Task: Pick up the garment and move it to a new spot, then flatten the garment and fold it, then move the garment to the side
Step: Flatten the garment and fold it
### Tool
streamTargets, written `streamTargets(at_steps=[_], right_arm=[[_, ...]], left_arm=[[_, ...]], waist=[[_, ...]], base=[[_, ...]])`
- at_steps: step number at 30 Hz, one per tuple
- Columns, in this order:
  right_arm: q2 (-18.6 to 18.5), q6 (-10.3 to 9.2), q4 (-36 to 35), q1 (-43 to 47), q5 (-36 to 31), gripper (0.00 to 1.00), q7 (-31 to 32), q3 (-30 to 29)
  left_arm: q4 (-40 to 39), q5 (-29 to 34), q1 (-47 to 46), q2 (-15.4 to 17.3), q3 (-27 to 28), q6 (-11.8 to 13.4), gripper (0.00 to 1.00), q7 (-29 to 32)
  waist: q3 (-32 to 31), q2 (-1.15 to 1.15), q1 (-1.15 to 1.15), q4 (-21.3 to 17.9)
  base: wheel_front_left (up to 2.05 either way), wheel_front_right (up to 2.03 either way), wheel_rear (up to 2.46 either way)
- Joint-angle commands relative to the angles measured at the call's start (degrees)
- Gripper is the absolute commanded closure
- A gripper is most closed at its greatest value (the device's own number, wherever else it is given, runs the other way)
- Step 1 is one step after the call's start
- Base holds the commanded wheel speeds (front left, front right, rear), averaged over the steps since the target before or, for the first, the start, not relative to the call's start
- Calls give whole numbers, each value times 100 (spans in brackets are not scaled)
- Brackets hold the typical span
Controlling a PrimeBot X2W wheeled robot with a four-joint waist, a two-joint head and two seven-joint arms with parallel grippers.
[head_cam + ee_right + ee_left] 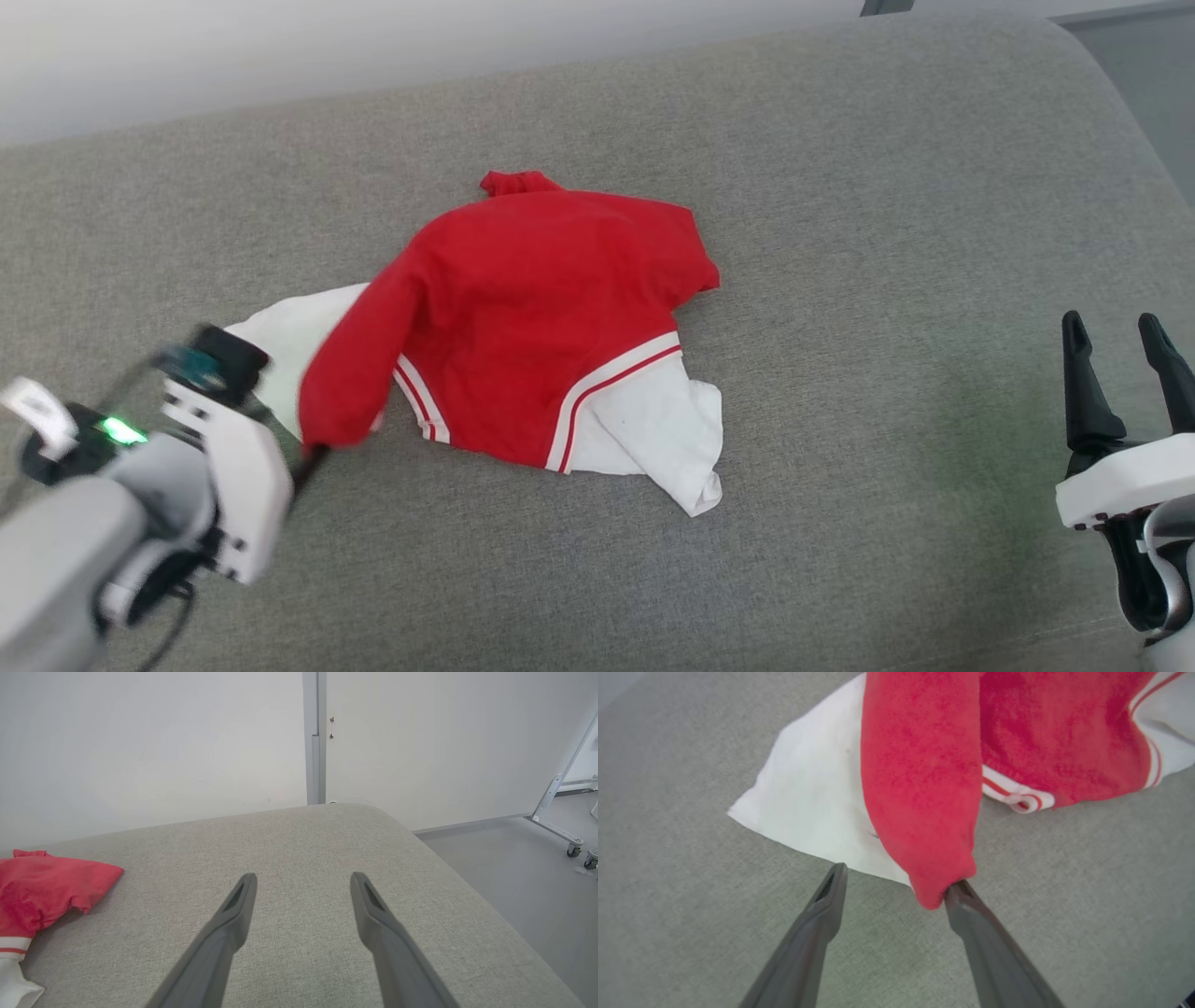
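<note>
Left wrist view shows the left end effector [898, 877] open, fingers spread, with one fingertip touching the red sleeve end [936, 889] of the garment [1017, 742]. The garment lies crumpled near the middle of the grey cushion [691, 914], a white part tucked beneath the sleeve. The cloth may be snagged on that tip, though it is hard to tell; pulling away could then drag the sleeve and rumple the shirt. The right end effector [303, 877], also open, hovers well apart at the right, so flattening single-handed risks bunching.
</note>
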Motion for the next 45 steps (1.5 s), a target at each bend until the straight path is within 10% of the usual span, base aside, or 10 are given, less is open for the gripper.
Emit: streamTargets(at_steps=[1,12,17,35,36,37,38,45], right_arm=[[-2,-2,-13,-33,-33,0,2,9],[30,-3,-84,-105,10,0,57,283],[-59,-2,-142,-76,26,0,97,222],[-57,-3,-198,-336,66,0,105,528],[-57,-3,-188,-344,64,0,99,536],[-59,-3,-186,-355,58,0,96,535],[-58,-3,-185,-364,51,0,99,534],[-79,-3,-202,-348,13,0,116,501]], left_arm=[[-57,-9,-71,41,40,16,0,22],[-577,-779,-523,1052,736,44,0,644],[-463,-737,-770,1036,981,209,0,471],[1920,-1190,-1259,-24,696,-383,0,1374],[1970,-1239,-1255,-69,691,-434,53,1406],[2011,-1327,-1269,-116,732,-454,65,1409],[2042,-1417,-1293,-178,802,-462,100,1355],[2289,-1367,-1493,-338,997,-420,100,891]], waist=[[17,0,0,13],[165,0,0,-131],[224,0,0,-248],[788,0,0,-433],[794,0,0,-428],[800,0,0,-419],[803,0,0,-405],[732,0,0,-213]], base=[[0,0,0],[0,0,0],[0,0,0],[0,0,0],[0,0,0],[0,0,0],[0,0,0],[0,0,0]])
